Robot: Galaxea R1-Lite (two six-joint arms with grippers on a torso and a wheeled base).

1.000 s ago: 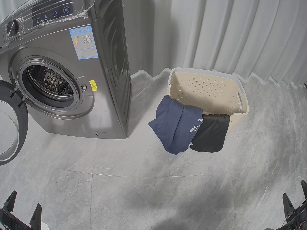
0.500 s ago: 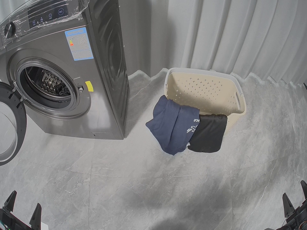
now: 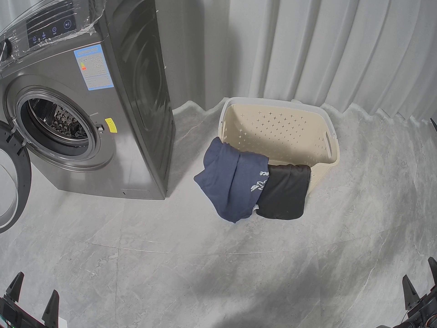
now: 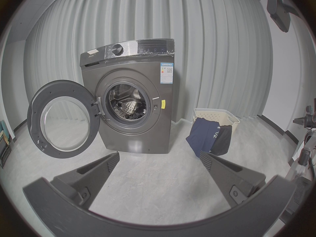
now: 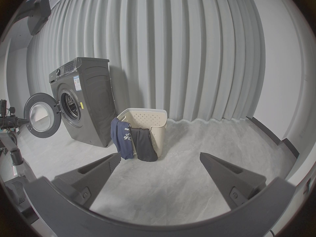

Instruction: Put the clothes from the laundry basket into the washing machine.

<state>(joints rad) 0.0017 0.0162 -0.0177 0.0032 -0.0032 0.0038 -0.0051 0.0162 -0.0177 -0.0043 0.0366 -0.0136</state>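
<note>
A beige laundry basket [image 3: 318, 115] stands on the floor by the curtain. A navy garment [image 3: 230, 181] and a black garment [image 3: 282, 190] hang over its near rim. To the left stands the grey washing machine [image 3: 104, 115] with its round door [image 3: 11, 178] swung open and dark laundry in the drum [image 3: 57, 124]. My left gripper [image 3: 33, 294] is low at the near left, open and empty. My right gripper [image 3: 421, 281] is low at the near right, open and empty. Both are far from the basket [image 4: 227, 117] [image 5: 154, 122].
Pleated white curtains [image 3: 318, 42] run along the back wall behind the basket. Grey marble-look floor [image 3: 205, 260] lies open between me and the basket. My own camera arm is between my two grippers.
The whole head view has shifted: washer and basket now sit further left in the picture, so the camera turned right. The garments keep their places; both grippers moved along with the camera.
</note>
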